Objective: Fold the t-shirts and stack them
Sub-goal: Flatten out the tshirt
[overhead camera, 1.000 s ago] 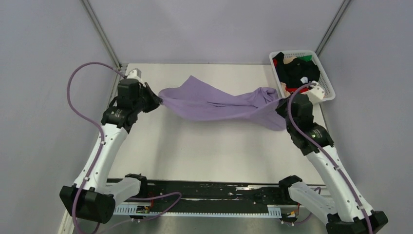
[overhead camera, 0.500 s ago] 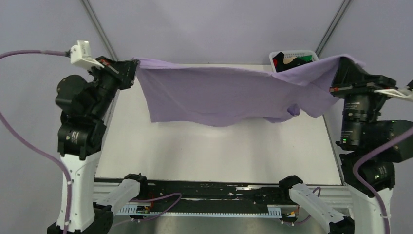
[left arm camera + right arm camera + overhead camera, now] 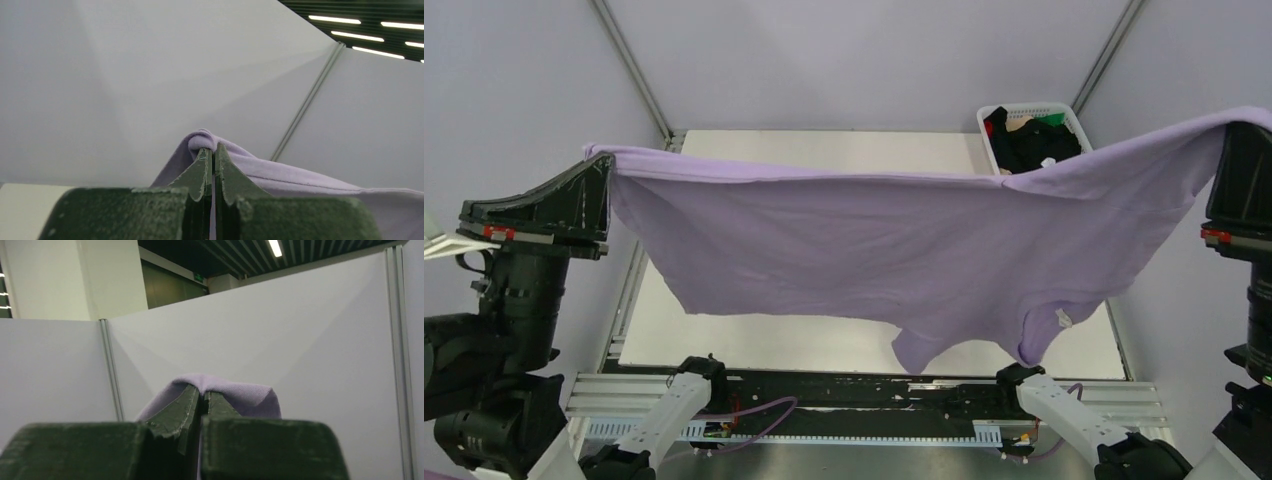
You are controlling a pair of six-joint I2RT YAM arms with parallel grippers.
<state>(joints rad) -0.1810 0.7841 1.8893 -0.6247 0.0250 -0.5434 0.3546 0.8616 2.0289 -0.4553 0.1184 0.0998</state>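
Holding the lavender t-shirt [image 3: 874,240] spread in the air above the tabletop [image 3: 824,150].
My left pincer [image 3: 602,165] and right pincer [image 3: 1236,128] are each clamped on an upper corner; the cloth sags between them.

The large t-shirt [image 3: 874,240] is held spread in the air above the table [image 3: 824,150], one corner pinched between the closed fingers of the left gripper [image 3: 607,162] at the left and the opposite corner clamped in the right gripper [image 3: 1239,125] at the right. The cloth is hung between the two like a curtain, its lower edge drooping toward the table's near edge, where a sleeve [image 3: 919,350] and the neck label [image 3: 1064,318] are found at the lower right. Behind the shirt's right part, at the table's far right corner, the basket [image 3: 1027,105] is set, with other shirts [image 3: 1029,145] piled in it.
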